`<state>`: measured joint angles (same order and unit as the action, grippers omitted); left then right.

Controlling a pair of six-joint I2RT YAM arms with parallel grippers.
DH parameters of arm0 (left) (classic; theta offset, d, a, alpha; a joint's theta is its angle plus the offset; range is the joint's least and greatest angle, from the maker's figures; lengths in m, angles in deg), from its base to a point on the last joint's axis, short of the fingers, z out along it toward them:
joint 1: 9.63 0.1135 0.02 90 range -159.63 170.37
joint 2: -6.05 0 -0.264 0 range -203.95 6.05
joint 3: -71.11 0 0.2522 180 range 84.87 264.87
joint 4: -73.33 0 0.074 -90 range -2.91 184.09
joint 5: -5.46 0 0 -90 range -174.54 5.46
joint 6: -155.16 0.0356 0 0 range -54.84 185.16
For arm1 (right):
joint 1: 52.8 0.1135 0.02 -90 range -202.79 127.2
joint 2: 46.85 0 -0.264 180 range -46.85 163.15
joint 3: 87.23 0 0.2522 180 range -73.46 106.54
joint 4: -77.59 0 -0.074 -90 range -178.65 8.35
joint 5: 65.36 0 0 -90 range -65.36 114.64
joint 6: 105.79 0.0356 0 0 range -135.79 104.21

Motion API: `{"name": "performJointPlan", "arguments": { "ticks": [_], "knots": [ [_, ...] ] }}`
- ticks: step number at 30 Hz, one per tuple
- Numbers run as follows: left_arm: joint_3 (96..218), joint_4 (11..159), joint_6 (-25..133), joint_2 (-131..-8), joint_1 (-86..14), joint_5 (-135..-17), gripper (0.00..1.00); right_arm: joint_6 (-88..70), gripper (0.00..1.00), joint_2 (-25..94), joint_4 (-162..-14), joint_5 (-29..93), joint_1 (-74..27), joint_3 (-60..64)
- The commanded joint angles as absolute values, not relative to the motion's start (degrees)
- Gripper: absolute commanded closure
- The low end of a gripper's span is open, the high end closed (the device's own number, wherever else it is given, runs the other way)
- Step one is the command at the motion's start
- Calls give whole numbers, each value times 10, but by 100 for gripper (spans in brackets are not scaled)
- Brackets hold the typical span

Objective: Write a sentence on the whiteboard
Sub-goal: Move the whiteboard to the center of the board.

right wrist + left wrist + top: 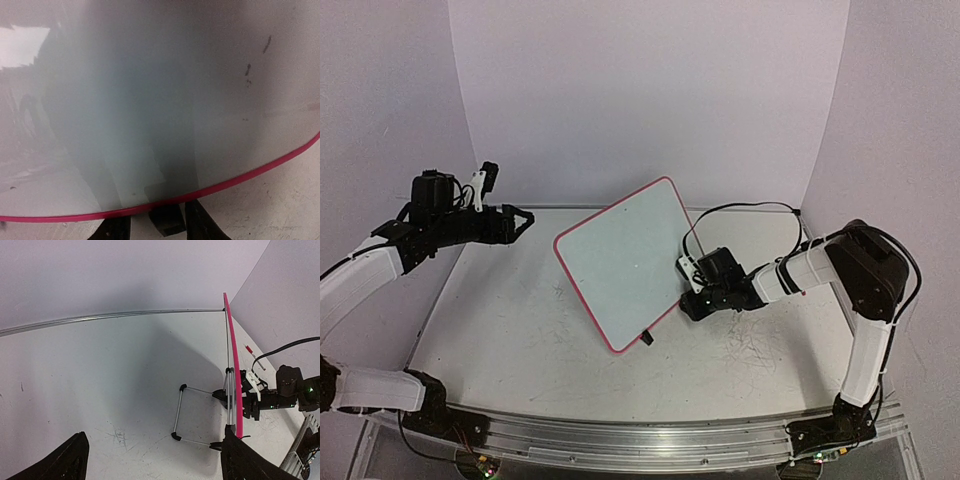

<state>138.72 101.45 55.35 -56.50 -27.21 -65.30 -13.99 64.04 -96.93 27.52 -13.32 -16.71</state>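
Whiteboard (620,262) stands propped and tilted at the centre of the table (500,330). Left gripper (525,221) hovers well apart at its 9 o'clock, fingers spread wide. Right gripper (688,303) sits at the board's 4 o'clock edge; whether its fingers grip anything cannot be told.

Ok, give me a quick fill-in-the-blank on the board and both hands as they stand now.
The glossy white rectangular board with a pink-red rim shows ___ writing. The left hand is ___ and empty. The right hand is at the rim on the robot's ___ side. Missing: no; open; right.
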Motion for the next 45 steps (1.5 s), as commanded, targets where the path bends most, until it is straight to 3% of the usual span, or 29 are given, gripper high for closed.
{"name": "performJointPlan", "arguments": {
  "ticks": [1,8,14,35,45],
  "knots": [
    [1385,990,565,-554,-272,-661,7,-146,67,643,-1001,281,-130,-149],
    [1381,990,568,-552,-272,-671,8,-124,81,623,-1047,267,-127,-184],
    [1376,990,574,-550,-271,-687,8,-89,100,613,-1070,178,-99,-207],
    [1362,980,573,-528,-271,-712,8,245,100,472,-1108,-31,-55,-430],
    [1344,964,547,-533,-272,-702,8,371,100,485,-1032,-83,24,-422]
  ]
}}
